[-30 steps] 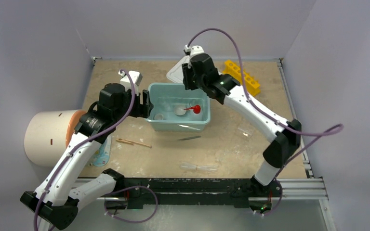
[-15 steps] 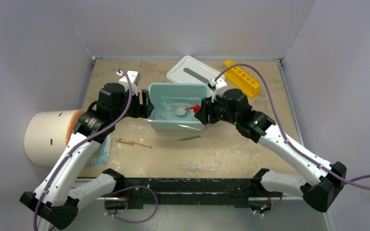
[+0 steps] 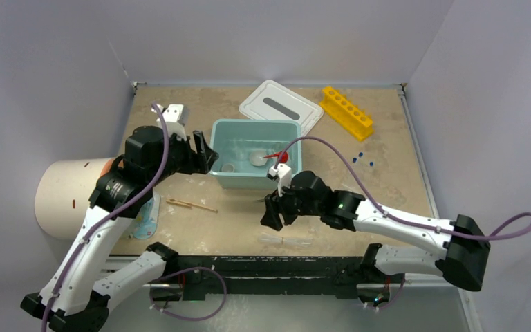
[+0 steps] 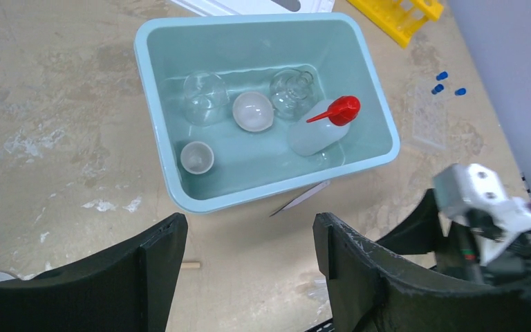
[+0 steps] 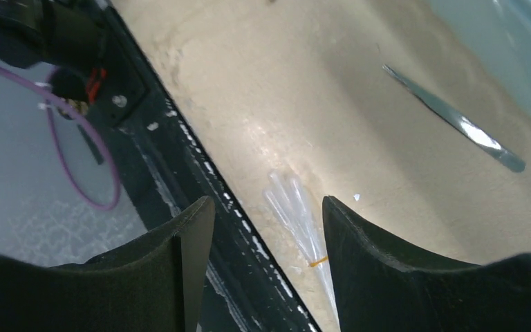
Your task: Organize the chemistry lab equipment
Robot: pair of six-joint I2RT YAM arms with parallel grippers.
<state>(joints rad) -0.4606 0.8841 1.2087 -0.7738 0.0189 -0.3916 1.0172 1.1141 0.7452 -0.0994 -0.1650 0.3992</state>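
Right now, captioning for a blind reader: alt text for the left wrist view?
A teal tub holds a squeeze bottle with red nozzle, two white bowls and two clear glass vessels. Metal tweezers lie on the table beside it; the left gripper hangs open.

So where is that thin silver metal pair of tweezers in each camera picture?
Top external: thin silver metal tweezers on the table, just before the teal plastic tub.
Left wrist: tweezers lower middle, below the tub.
Right wrist: tweezers upper right.
Shared landmark: the tub, next to them everywhere.
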